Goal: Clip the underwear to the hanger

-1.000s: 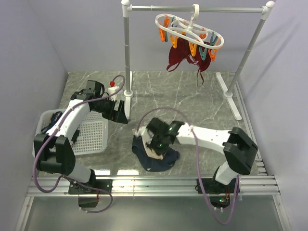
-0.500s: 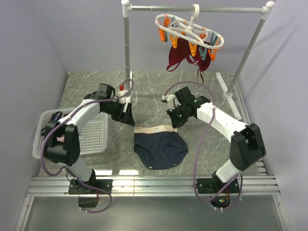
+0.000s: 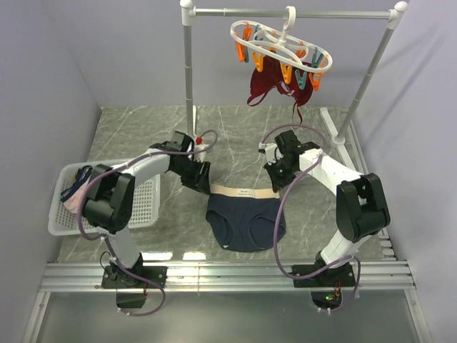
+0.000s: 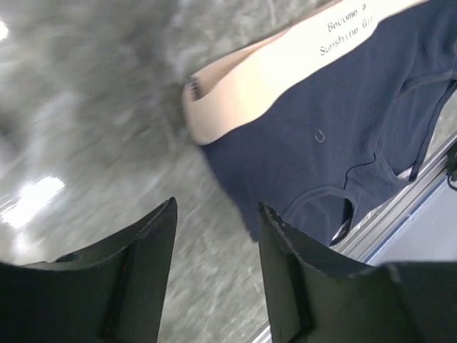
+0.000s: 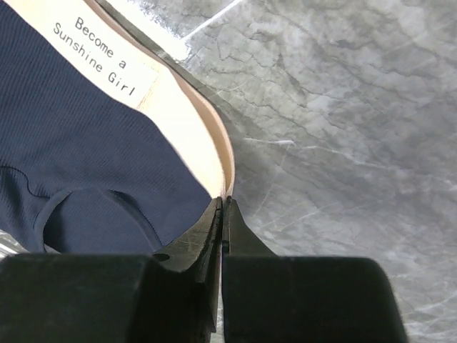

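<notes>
The navy underwear (image 3: 246,220) lies spread on the marble floor, its beige waistband (image 3: 243,191) toward the back. My right gripper (image 3: 275,183) is shut on the waistband's right end, and the right wrist view shows the beige edge (image 5: 227,166) running into the closed right gripper (image 5: 223,202). My left gripper (image 3: 202,183) hovers at the waistband's left end. In the left wrist view the left gripper (image 4: 217,209) is open with only floor between its fingers, and the underwear (image 4: 343,128) lies just ahead of it. The white hanger (image 3: 282,48) with orange and teal clips hangs from the rail.
A maroon garment (image 3: 265,87) is clipped under the hanger. The grey rail stand (image 3: 189,78) has one post just behind my left gripper and feet at the right (image 3: 341,143). A white basket (image 3: 64,179) holding clothes sits at the left.
My right arm spread out the underwear from a heap in about the same place on the floor. My left arm came down to the waistband's left end, its jaws narrowing.
</notes>
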